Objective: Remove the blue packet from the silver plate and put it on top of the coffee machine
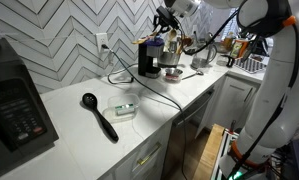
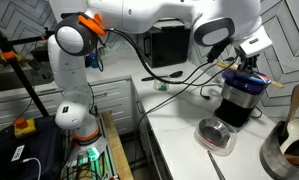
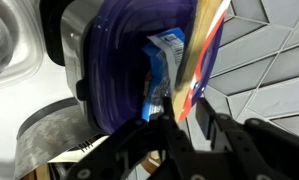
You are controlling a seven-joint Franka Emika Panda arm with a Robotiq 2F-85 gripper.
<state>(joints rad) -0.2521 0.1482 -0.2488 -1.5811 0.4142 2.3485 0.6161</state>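
Observation:
In the wrist view my gripper (image 3: 182,112) is opening over the blue packet (image 3: 189,70). The packet is edge-on, showing blue, orange and red print, just over the purple-tinted top of the coffee machine (image 3: 119,70). In both exterior views the gripper (image 1: 167,22) (image 2: 247,62) hangs directly above the black coffee machine (image 1: 149,58) (image 2: 239,100). The silver plate (image 1: 172,73) (image 2: 217,135) sits on the counter beside the machine, and it holds no packet. The packet can be made out in the second exterior view.
A large black appliance with a button panel (image 1: 14,110) stands at the counter's end. A black spoon (image 1: 99,115) and a clear container (image 1: 124,107) lie mid-counter. Black cords (image 1: 154,90) trail across the counter. A dark pot (image 2: 289,145) stands near the plate.

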